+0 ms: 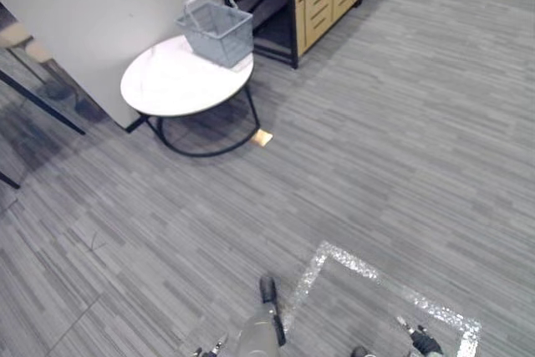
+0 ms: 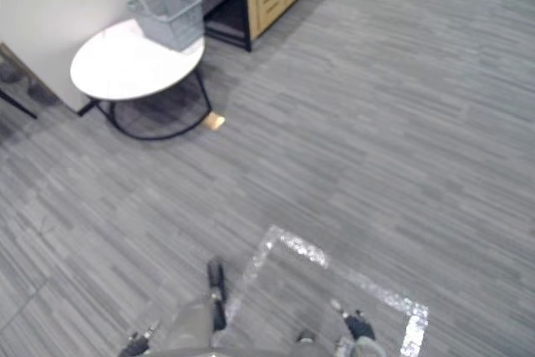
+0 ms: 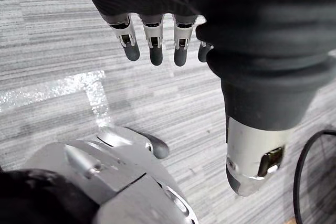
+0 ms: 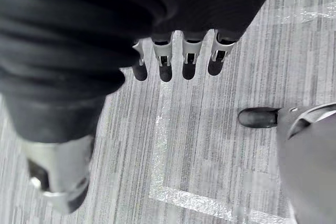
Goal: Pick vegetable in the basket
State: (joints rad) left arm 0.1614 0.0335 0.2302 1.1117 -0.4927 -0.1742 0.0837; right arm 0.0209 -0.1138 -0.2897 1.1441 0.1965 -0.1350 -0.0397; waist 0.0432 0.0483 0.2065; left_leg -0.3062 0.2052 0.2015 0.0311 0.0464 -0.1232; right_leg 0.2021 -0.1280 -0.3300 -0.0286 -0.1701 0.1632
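Basket [image 1: 216,31] sits on the round tabletop [image 1: 167,85] well off by the wall, so with left hand [image 3: 156,40] and right hand [image 4: 176,51] both loose-fingered and empty, walking up squarely looks wise first.

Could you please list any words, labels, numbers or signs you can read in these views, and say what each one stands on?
None can be read: the grey basket, the white table, the wooden drawer cabinet and the silver tape corner show no legible text.
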